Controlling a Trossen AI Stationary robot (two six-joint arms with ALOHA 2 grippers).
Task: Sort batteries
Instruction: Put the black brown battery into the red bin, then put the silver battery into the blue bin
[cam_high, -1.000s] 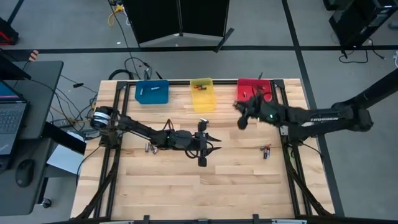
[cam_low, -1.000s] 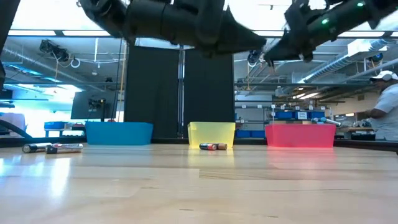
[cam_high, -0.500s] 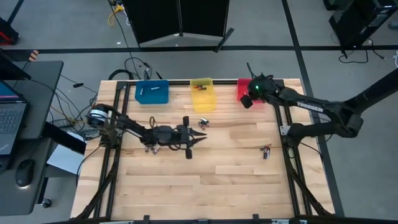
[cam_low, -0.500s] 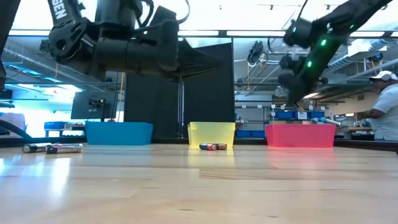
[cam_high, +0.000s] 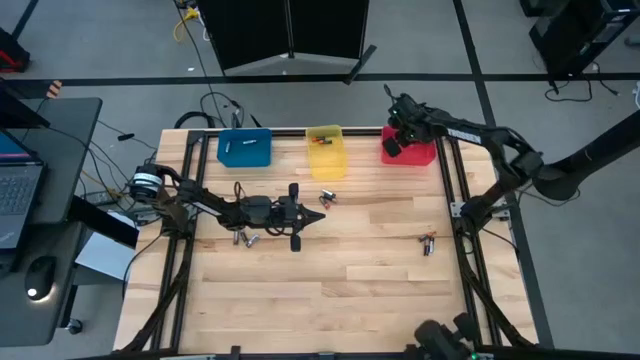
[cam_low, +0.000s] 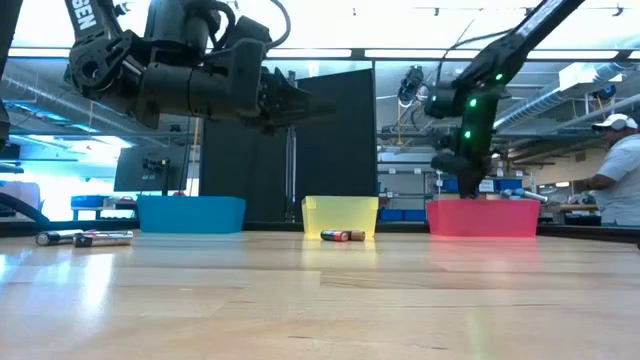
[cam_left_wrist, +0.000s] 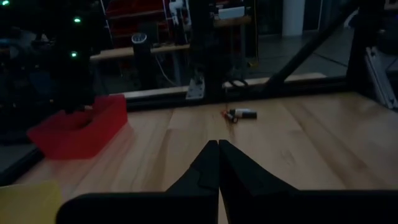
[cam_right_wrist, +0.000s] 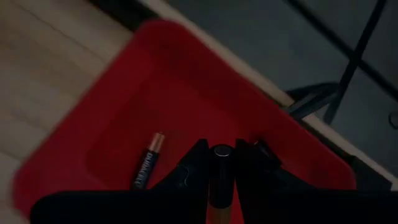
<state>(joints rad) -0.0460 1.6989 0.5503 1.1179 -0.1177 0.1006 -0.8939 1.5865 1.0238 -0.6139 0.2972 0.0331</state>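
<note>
Fingers of the right gripper (cam_right_wrist: 219, 163) are clamped on a small dark cylindrical battery (cam_right_wrist: 219, 177) above the red plastic bin (cam_high: 418, 153), where another dark battery with a copper end (cam_right_wrist: 148, 161) lies inside. On the pale wooden table (cam_high: 330, 280), the left gripper (cam_left_wrist: 218, 163) hovers with its fingers pressed together, holding nothing. Loose batteries (cam_high: 246, 239) lie just beside the left arm, and two more (cam_high: 428, 241) near the table's right edge.

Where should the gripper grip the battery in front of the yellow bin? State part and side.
Mid-barrel of the battery, probably from straight above: it lies flat on the table, its round sides free, and the yellow bin stands close behind.
</note>
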